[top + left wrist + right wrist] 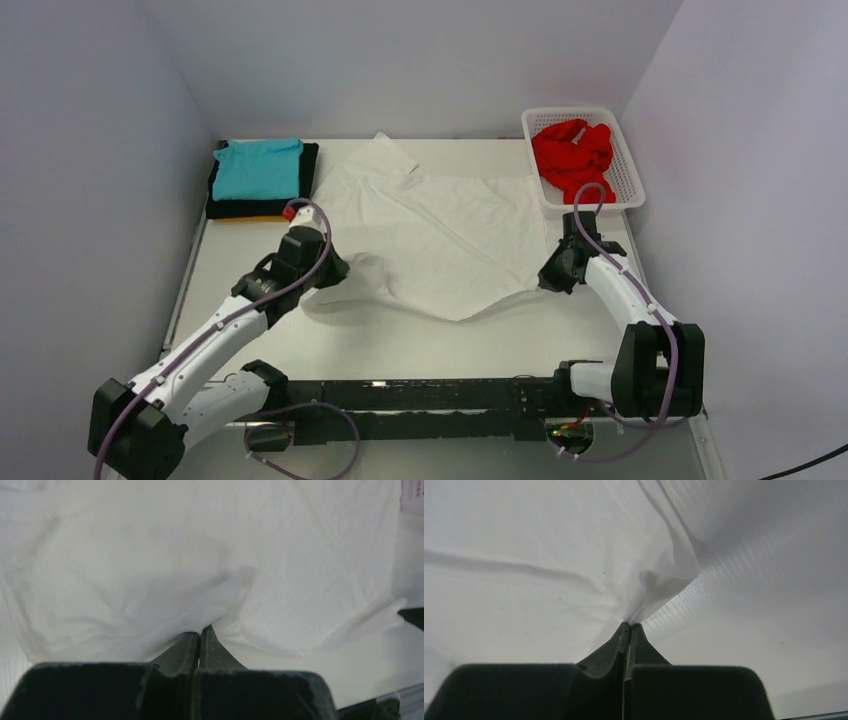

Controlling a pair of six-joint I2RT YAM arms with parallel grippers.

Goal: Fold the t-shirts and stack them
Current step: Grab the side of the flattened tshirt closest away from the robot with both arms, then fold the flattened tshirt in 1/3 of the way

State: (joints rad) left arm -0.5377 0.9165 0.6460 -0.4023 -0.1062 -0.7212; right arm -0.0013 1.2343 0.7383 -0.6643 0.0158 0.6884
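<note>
Table (400, 345); white t-shirt (450, 230) spread; left gripper (201, 629), right gripper (629, 625) clamped on its near corners

Left claw (200, 632) pinching white t-shirt (150, 565) edge

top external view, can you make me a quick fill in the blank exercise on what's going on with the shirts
1. The spread t-shirt pinched by the left gripper and right gripper is ____.
2. The crumpled t-shirt in the basket is ____.
3. The top t-shirt of the folded stack lies on a ____ one.
Missing words: white; red; black.
</note>
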